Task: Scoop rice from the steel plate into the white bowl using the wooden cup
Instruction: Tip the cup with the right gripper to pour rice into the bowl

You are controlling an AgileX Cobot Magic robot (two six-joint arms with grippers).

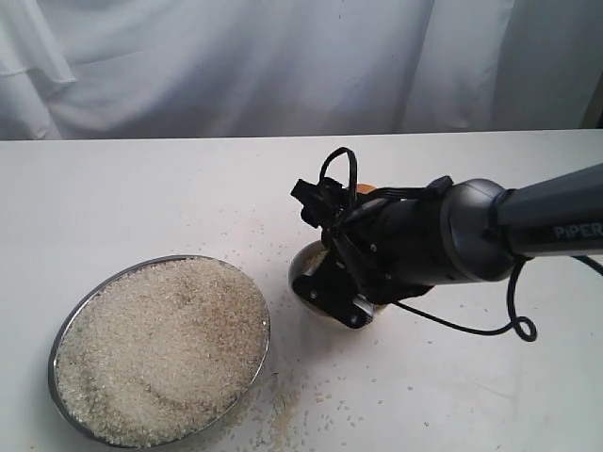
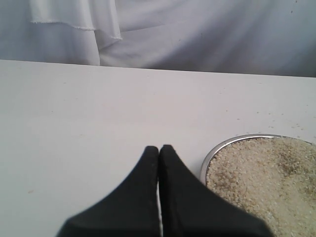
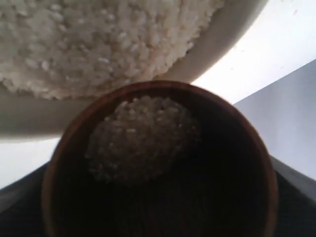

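The steel plate [image 1: 66, 330] lies at the front left, heaped with rice [image 1: 160, 348]. My right gripper [image 1: 341, 282] hangs over the white bowl [image 1: 303, 268] just right of the plate and hides most of it. In the right wrist view the wooden cup [image 3: 256, 163] fills the frame, tipped toward the white bowl [image 3: 222, 44], its mouth just short of the rim. A clump of rice [image 3: 143, 138] sits inside the cup and the bowl holds rice [image 3: 98, 39]. My left gripper [image 2: 159, 148] is shut and empty, beside the steel plate [image 2: 210, 158].
Loose grains [image 1: 283, 400] are scattered on the white table around the plate and bowl. A white cloth backdrop [image 1: 283, 66] hangs behind the table's far edge. The right arm's black cable [image 1: 513, 325] loops over the table to the right.
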